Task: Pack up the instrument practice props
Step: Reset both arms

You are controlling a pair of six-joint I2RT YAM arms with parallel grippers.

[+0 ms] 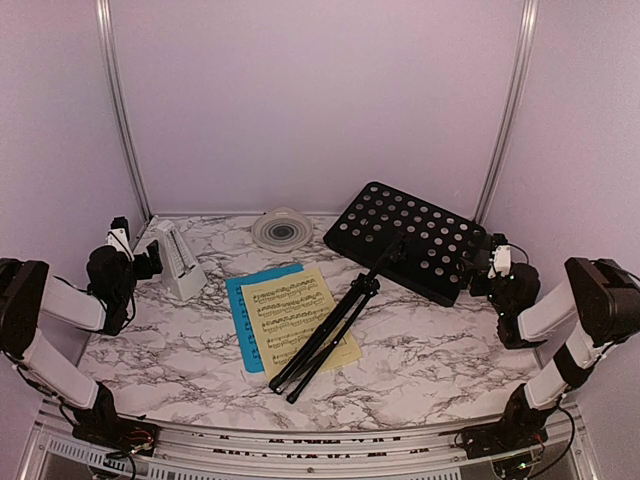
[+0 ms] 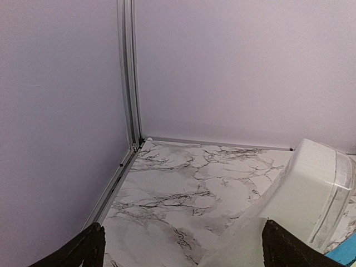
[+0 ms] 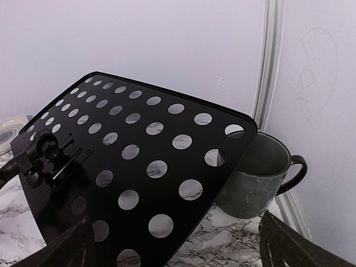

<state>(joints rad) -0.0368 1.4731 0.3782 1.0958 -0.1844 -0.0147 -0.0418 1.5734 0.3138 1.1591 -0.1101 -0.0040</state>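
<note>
1. My left claw (image 2: pixel 182 251) hangs released, just beside the metronome (image 1: pixel 178 258).
2. My right claw (image 3: pixel 178 245) is released, facing the music stand (image 1: pixel 410 240) lying on the worktop (image 1: pixel 440 345).
3. I see the sheet-music pages (image 1: pixel 290 305) under its legs.

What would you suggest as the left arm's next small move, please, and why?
Probably ease the left gripper slightly rightward, so the white metronome sits squarely between its open fingers. In the wrist view the metronome stands off-centre, near the right finger, with nothing gripped yet.

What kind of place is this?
Probably a lab test booth: plain pale walls and aluminium posts enclose a marble-patterned tabletop, with the left arm and right arm mounted at its near edge.
</note>
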